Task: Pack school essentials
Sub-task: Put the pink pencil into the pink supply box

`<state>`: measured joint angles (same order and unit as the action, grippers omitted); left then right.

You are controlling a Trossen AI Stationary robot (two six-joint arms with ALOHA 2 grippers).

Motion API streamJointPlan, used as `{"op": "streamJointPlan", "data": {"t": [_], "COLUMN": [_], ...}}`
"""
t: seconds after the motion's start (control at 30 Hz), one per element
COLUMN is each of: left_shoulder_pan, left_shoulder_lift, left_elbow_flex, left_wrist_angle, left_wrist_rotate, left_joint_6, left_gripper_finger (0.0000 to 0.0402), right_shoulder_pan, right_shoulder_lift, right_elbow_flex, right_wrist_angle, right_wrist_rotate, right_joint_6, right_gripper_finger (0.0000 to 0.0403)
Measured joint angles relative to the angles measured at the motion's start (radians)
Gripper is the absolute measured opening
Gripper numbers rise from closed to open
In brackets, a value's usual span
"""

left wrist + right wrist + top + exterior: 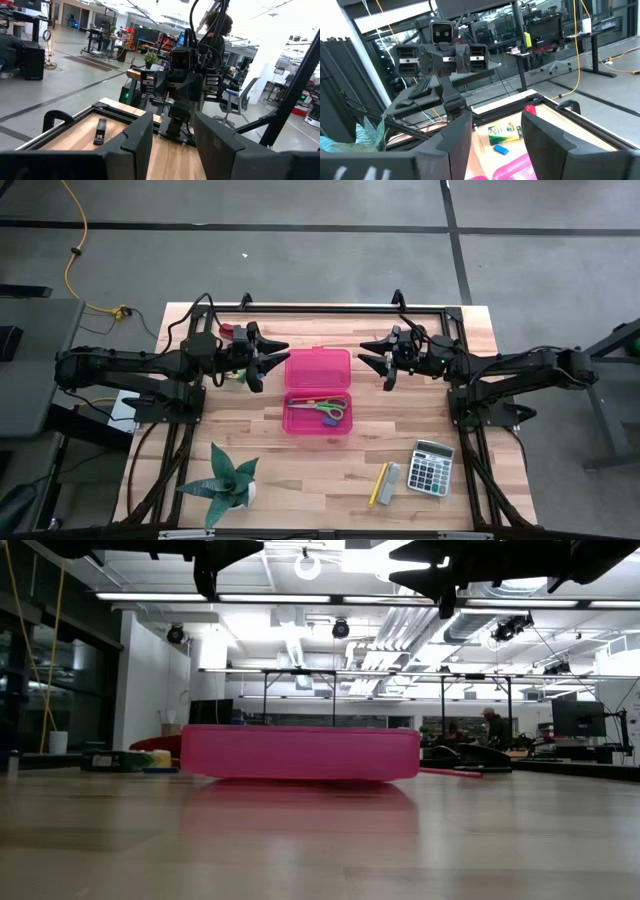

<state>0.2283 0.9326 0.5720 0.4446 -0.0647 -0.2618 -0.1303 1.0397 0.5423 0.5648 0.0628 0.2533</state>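
Hovering above the table at upper centre-left of the high view, the left gripper (268,356) has its fingers spread apart with nothing between them; its wrist view shows the two dark fingers (137,145) with a clear gap. Right gripper (378,358) sits mirrored at upper centre-right, also raised, fingers parted and empty, gap plain in its wrist view (492,137). Between them, centre of frame, the pink case (318,392) lies open on the wooden table (300,470), scissors (322,407) with green handles lying in its lower half. Crayon box (504,132), yellow-green, lies on the table just beside the left gripper, on the far side of the case from the right arm; a small blue piece (500,149) lies just by it, and a red item (530,109) is near. In the high view these are mostly hidden under the left gripper. Lower right of the high view: yellow pencil (378,483) touching or just beside a grey block (390,481), calculator (432,467) near them to the right. Green spiky plant (224,483) at lower left. Low view shows the case (300,752) side-on, both arms overhead. A person (216,30) stands behind the right arm in the left wrist view.
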Motion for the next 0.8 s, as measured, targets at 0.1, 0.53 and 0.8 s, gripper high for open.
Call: {"op": "streamJointPlan", "data": {"t": [0.1,0.53,0.8], "left_shoulder_pan": [0.0,0.0,0.0], "left_shoulder_lift": [0.0,0.0,0.0], "left_elbow_flex": [0.0,0.0,0.0], "left_wrist_angle": [0.0,0.0,0.0], "left_wrist_rotate": [0.0,0.0,-0.001], "left_joint_6": [0.0,0.0,0.0], "left_gripper_finger": [0.0129,0.0129,0.0129], "right_shoulder_pan": [0.0,-0.103,-0.214], "right_shoulder_lift": [0.0,0.002,0.089], "right_elbow_flex": [0.0,0.0,-0.001], "right_wrist_angle": [-0.013,-0.999,-0.951], "right_wrist_rotate": [0.013,0.322,0.246], "right_joint_6": [0.003,0.621,0.605], "right_gripper_finger": [0.0165,0.0165,0.0165]}}
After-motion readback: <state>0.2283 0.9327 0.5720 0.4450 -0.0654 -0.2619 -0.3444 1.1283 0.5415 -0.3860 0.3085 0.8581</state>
